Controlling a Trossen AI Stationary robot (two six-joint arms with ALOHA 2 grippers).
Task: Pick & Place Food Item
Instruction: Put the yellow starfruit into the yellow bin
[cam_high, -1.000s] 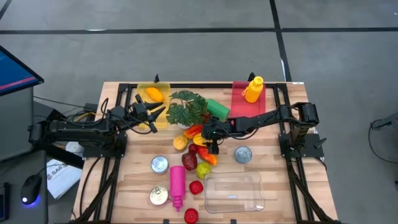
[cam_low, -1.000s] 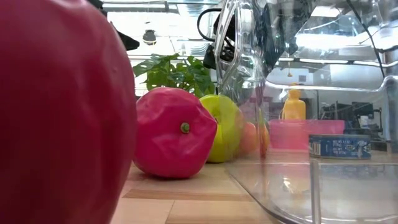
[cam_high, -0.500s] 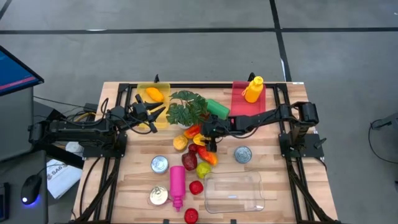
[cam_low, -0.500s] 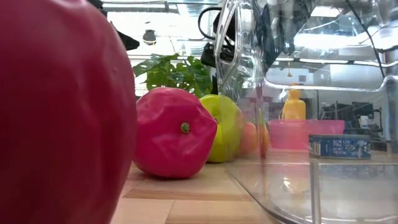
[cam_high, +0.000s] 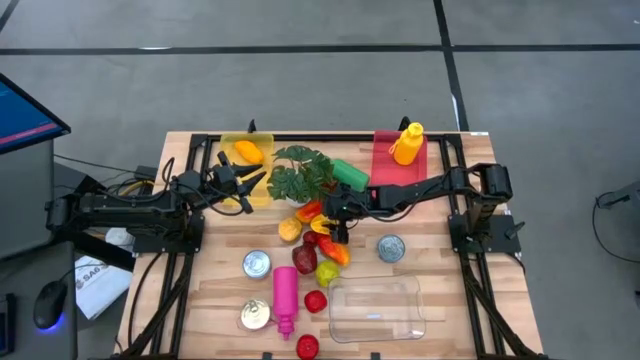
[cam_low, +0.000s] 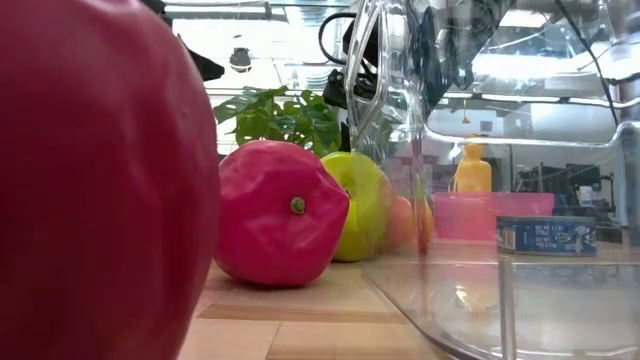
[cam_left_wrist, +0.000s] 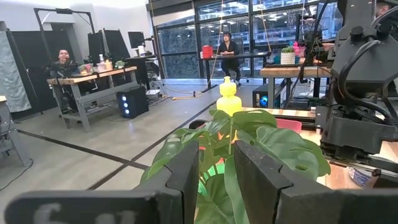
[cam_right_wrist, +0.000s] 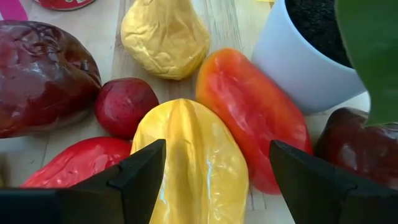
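Right gripper (cam_high: 333, 226) has edged toward the peppers, jaws apart over the yellow pepper (cam_right_wrist: 189, 162); left gripper (cam_high: 250, 183) nearly closed, empty.

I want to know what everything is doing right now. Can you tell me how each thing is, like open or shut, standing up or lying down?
Right tool: open, over the yellow pepper, not gripping.
Left tool: nearly shut, empty, by the plant.
Clear tub: upright, empty.
Pink bottle: lying down.
Yellow bottle: standing in the red bin.
Plant: upright in its white pot.
Green bottle: lying down.
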